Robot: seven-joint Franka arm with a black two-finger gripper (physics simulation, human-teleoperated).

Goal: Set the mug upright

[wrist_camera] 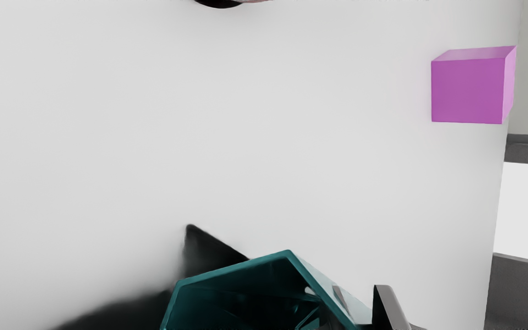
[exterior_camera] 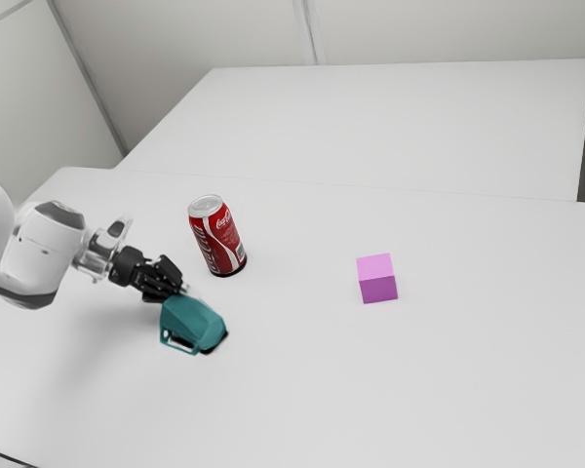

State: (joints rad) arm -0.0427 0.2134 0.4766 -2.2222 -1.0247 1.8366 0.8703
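This place seems to be a kind of robot lab: one robot arm [exterior_camera: 47, 255] reaches over a white table [exterior_camera: 302, 390], a plain cube [exterior_camera: 377, 283] is on the table, and pale walls [exterior_camera: 448, 29] stand behind the table.

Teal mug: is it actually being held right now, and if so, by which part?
It cannot be told. The gripper is right at the teal mug, but the pictures do not settle whether it has a hold, or where.
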